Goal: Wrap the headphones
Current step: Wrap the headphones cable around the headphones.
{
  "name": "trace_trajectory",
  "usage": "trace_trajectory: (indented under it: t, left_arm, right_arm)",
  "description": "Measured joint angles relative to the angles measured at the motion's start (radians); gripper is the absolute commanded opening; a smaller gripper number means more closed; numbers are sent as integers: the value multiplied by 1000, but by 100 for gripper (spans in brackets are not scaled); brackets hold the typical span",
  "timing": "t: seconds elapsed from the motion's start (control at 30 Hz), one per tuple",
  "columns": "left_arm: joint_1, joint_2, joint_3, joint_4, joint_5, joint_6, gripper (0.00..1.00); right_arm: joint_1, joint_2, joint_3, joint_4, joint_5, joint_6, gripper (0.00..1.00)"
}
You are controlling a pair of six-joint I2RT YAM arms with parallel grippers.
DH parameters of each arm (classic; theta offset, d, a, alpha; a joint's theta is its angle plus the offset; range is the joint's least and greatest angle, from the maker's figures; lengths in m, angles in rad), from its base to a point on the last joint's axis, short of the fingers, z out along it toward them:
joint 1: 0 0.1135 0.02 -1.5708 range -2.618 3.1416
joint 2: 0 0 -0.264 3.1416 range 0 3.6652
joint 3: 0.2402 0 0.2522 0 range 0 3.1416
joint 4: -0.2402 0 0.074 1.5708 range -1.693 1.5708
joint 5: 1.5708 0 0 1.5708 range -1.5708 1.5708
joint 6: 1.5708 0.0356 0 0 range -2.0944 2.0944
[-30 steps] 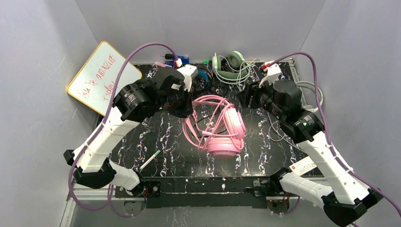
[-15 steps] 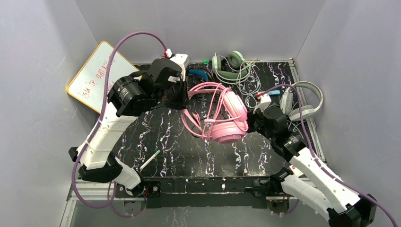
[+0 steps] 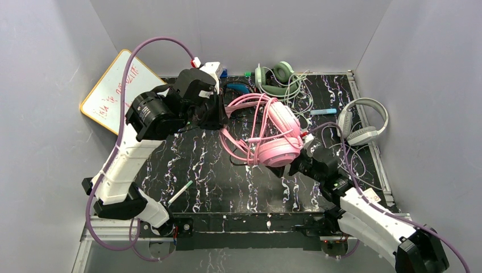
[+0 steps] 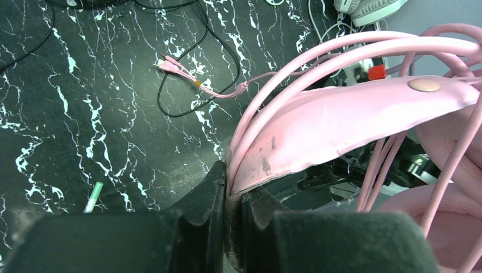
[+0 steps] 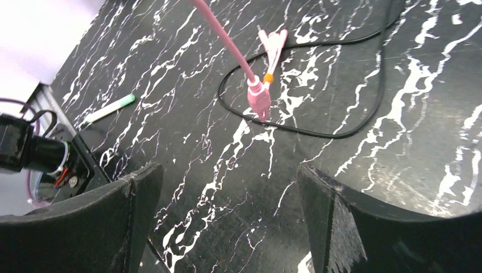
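Left wrist view: left fingers (image 4: 202, 196) clamp the headband (image 4: 341, 114) of the pink headset (image 3: 275, 136). Right fingers (image 5: 113, 216), wide open and empty above the counter (image 5: 369, 142), should pinch the cord (image 5: 224, 40) just behind its plug (image 5: 258, 99).

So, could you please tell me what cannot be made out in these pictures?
Whiteboard writing: top view, too small to read.
Black-and-blue headphones: top view, mostly behind the left arm.
Right gripper: top view, partly under the pink headphones.
White headphones: left wrist view, cut off by the top edge.

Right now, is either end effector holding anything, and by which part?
Left end effector grips the pink headphones by the headband. Right end effector is open, holding nothing.
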Motion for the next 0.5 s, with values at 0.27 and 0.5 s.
trace_trajectory:
  t: [0.27,0.5]
  left_arm:
    - [0,0,1,7,-1,-35,0]
    - [0,-4,4,8,-12,-64,0]
  right_arm:
    - [0,196,-55,298,-106,-6,93]
    - [0,398,-46,502,-134,-12,87]
